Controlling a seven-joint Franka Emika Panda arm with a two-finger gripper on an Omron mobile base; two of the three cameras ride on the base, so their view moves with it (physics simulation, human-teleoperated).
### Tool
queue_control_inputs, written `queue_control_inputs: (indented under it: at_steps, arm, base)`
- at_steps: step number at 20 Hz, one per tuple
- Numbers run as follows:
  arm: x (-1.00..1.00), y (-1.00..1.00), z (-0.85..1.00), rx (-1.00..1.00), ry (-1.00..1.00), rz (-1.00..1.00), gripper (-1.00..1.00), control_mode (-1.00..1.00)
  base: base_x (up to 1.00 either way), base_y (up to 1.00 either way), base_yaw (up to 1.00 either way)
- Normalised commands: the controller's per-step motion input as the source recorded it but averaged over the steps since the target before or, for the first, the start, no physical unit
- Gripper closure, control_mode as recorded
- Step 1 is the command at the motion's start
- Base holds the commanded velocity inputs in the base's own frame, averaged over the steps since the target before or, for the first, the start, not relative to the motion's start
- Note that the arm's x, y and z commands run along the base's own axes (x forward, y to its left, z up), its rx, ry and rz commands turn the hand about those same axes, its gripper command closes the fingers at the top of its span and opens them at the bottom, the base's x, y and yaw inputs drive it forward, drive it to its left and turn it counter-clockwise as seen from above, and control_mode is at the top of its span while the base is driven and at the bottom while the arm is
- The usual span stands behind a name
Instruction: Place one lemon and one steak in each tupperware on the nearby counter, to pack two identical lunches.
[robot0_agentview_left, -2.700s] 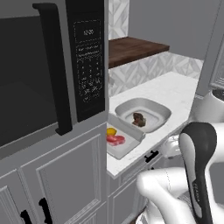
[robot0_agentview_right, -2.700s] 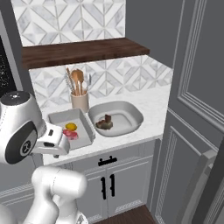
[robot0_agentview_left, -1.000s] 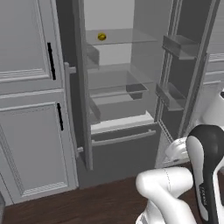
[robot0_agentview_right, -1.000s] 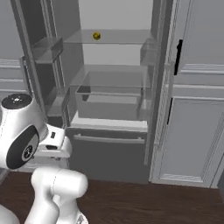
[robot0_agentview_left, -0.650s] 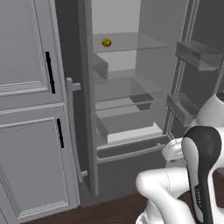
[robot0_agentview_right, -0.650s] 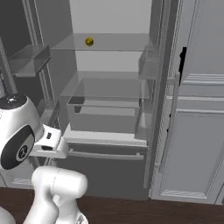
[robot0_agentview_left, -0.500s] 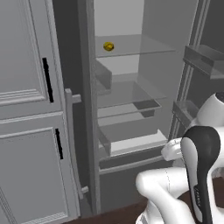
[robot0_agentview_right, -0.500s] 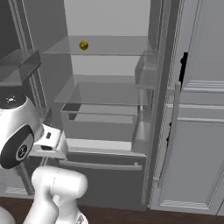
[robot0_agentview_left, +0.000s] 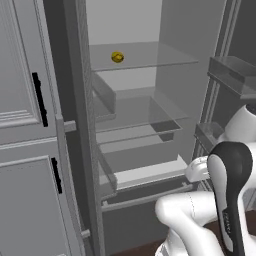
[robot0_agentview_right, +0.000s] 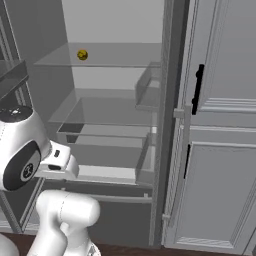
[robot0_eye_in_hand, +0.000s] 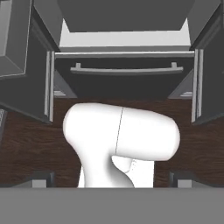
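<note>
Fridge (robot0_agentview_left: 130, 125) now nearer, lemon (robot0_agentview_left: 117, 57) shelved

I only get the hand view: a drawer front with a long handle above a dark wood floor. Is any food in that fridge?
Observer: Yes, one lemon sits on the top glass shelf.
Operator: Is the fridge standing open?
Observer: Yes. Its door, fitted with bins, is swung out at the right of the left base view.
Operator: What stands next to it?
Observer: Grey panelled cabinets with black handles.
</note>
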Motion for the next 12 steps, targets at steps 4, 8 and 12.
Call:
queue_control_inputs:
  at_steps: [4,8,12]
  arm:
    - [0.00,0.00,0.00,0.00,0.00,0.00,-1.00,1.00]
    - [0.00,0.00,0.00,0.00,0.00,0.00,-1.00,1.00]
    - [0.00,0.00,0.00,0.00,0.00,0.00,-1.00,1.00]
  base:
    - [0.57,0.00,0.04]
    - [0.59,0.00,0.04]
    - [0.05,0.00,0.00]
